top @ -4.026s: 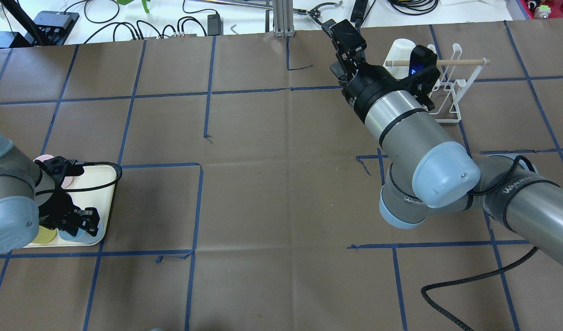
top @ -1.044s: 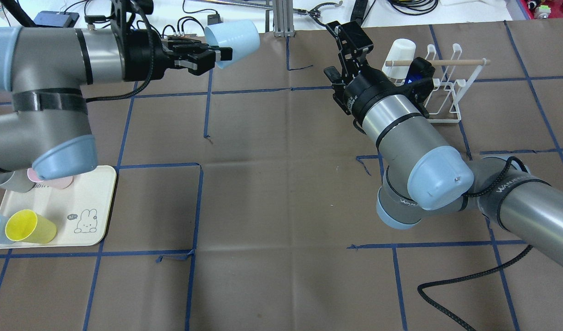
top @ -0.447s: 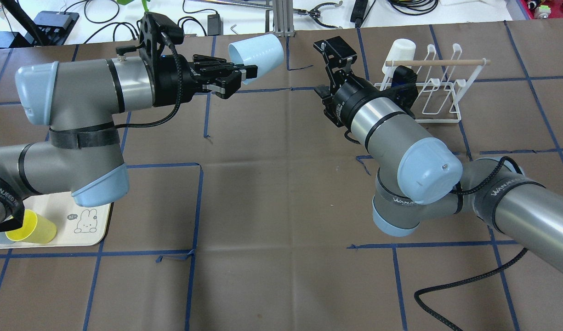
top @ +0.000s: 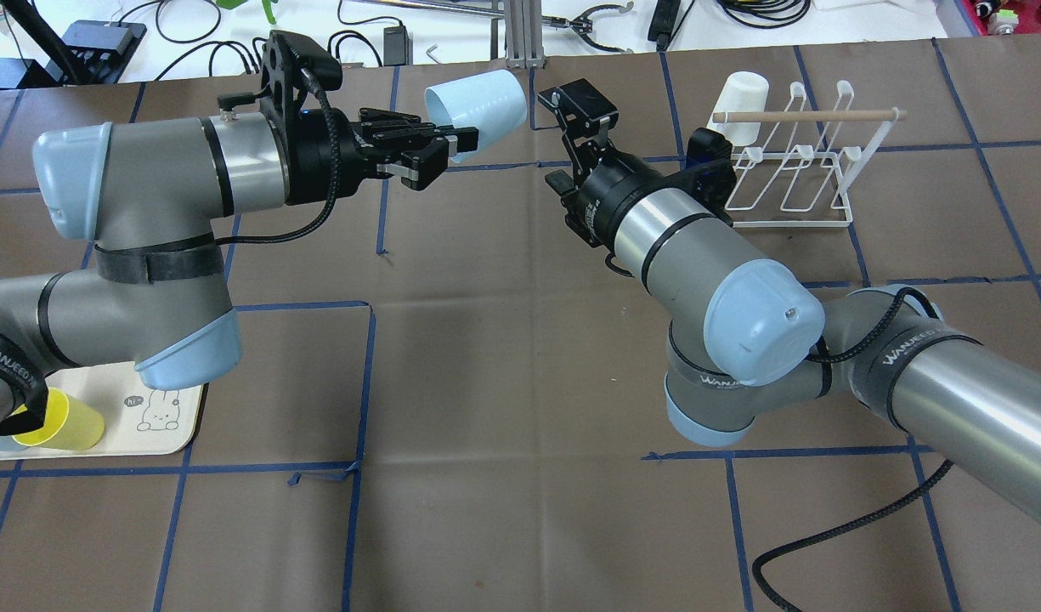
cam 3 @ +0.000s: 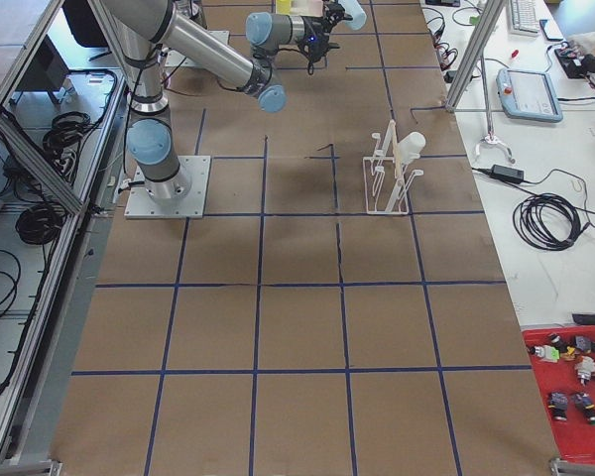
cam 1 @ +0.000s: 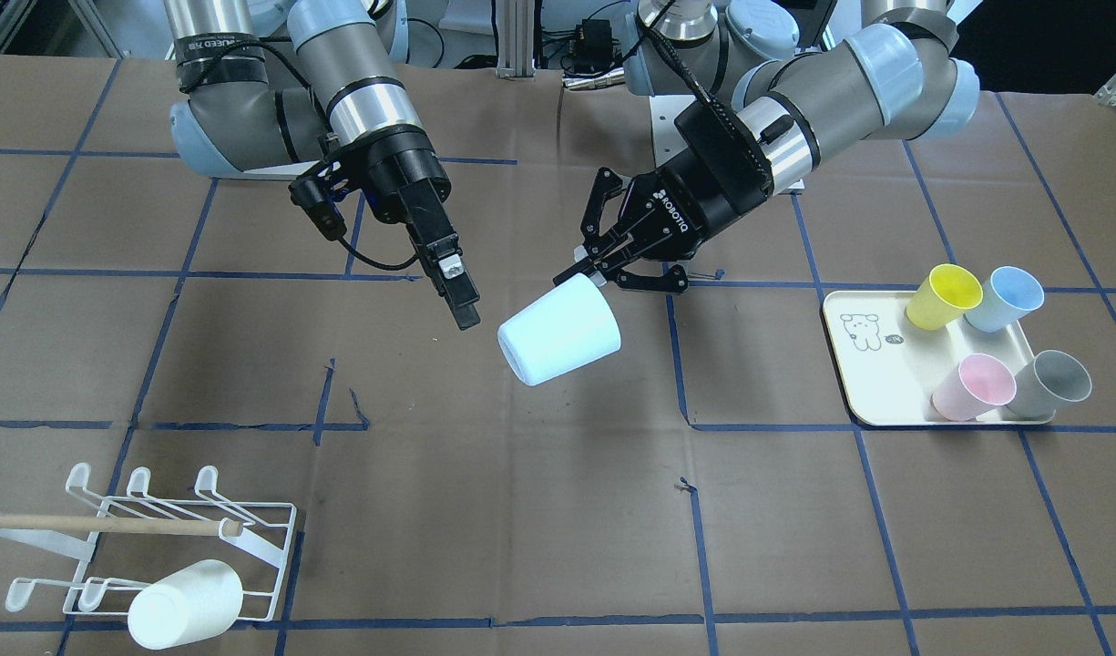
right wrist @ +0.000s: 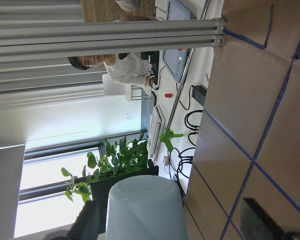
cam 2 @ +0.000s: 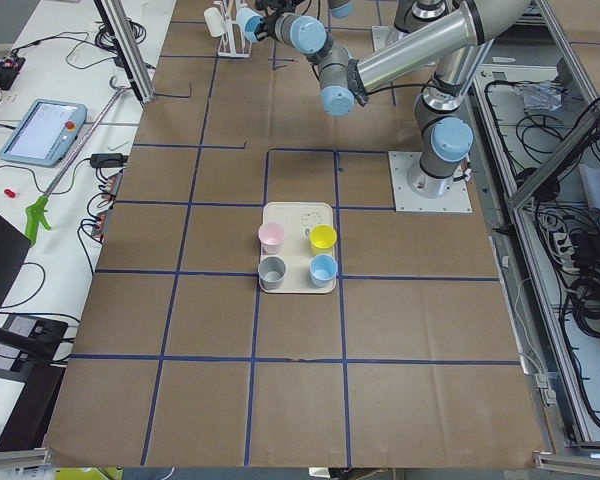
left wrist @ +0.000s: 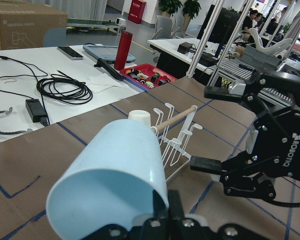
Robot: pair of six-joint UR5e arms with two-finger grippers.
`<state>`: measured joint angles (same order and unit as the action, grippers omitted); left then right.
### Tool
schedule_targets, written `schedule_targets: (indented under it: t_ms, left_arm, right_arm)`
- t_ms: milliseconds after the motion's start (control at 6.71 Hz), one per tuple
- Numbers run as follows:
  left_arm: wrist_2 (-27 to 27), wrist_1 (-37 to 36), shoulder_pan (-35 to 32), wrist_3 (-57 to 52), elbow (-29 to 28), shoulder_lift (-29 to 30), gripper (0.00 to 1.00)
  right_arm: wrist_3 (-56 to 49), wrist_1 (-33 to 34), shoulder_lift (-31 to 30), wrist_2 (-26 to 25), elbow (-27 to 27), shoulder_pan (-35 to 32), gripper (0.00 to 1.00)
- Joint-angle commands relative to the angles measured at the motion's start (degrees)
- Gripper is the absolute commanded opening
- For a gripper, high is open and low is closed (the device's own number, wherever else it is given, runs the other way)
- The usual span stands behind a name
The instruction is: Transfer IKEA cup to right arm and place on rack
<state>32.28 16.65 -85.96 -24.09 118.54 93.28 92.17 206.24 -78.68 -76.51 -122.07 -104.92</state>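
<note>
Pale blue cup pinched at its rim by the left hand, fingers closed tight, one inside the mouth and one outside. Held on its side, clear of the brown surface, mouth turned back toward that hand and closed base turned the other way. Well away from the rack, out past the end where a white cup sits tilted on a prong. Between rack and blue cup, the right hand, spread wide and gripping nothing. Aimed at the cup's base, near it but apart from it, with a gap plain from overhead. From the right wrist camera, that rounded base seen ahead in the space between the two spread fingers. From the left wrist camera, the same open hand seen just past the cup, with the rack behind it. Light wooden dowel lying across the rack's upper prongs. No other cup on the rack besides the white one. Farthest from the rack, beyond the left hand, a cream tray flat on the surface. Four cups on the tray: yellow cup, second blue cup, pink cup and grey cup. Small cartoon animal drawn in the tray's bare corner, the one nearest the rack.
</note>
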Motion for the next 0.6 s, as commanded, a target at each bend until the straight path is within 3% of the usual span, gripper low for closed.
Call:
schedule_targets:
  t_ms: [0,447]
  left_arm:
    - [0.07,0.05,-0.17,0.09,0.55,-0.29,0.04]
    - [0.07,0.05,-0.26,0.18,0.47,-0.29,0.04]
  right_arm:
    - [0.03,-2.13,0.28,-0.13,2.44,-1.08,1.0]
    - [0.12,-2.24,5.27,-0.22,7.17,-2.3,0.99]
